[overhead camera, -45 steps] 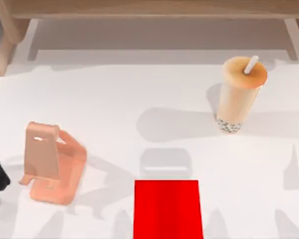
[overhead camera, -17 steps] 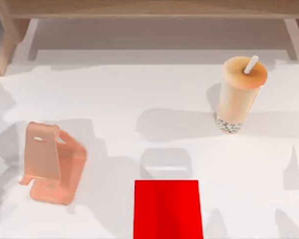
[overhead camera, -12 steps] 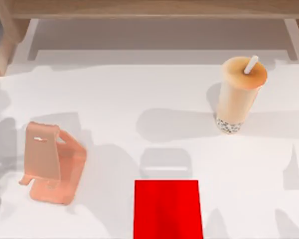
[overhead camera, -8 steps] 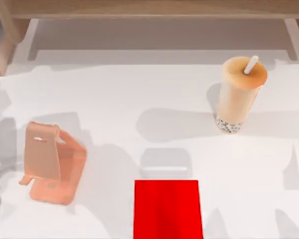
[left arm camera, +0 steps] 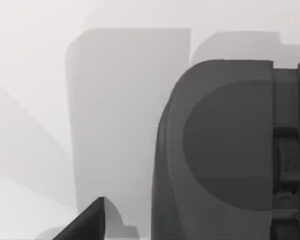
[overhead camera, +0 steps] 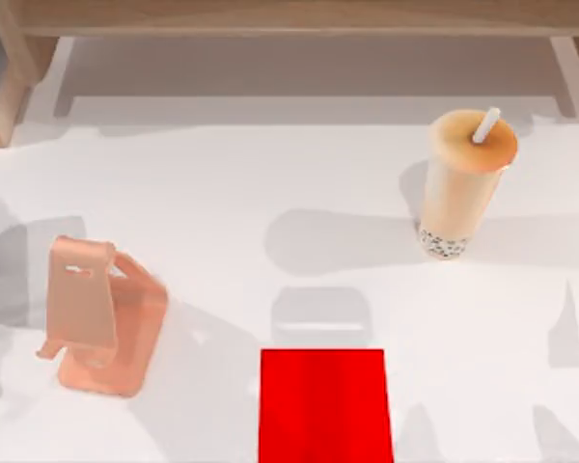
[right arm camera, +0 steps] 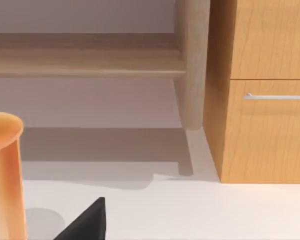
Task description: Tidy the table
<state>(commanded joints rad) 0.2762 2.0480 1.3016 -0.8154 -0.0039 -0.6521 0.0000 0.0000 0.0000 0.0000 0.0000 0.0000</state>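
Rounded dark grey housing [left arm camera: 225, 150], black fingers [left arm camera: 87, 222] (matte)

On my feed: a plain white table [overhead camera: 270, 183]; a peach-pink phone stand [overhead camera: 101, 318]; an orange-tan drink cup [overhead camera: 460, 183] with a white straw [overhead camera: 485, 125] and dark speckles at its base; a solid red mat [overhead camera: 323, 405]; a light wood-grain shelf unit [right arm camera: 260, 90].

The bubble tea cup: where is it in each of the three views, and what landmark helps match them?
Top view: bubble tea cup stands upright on the table, right of centre, near the wooden shelf unit.
Left wrist view: not in it.
Right wrist view: cup's orange side at the picture's edge.
Shared landmark: the shelf unit behind the cup.
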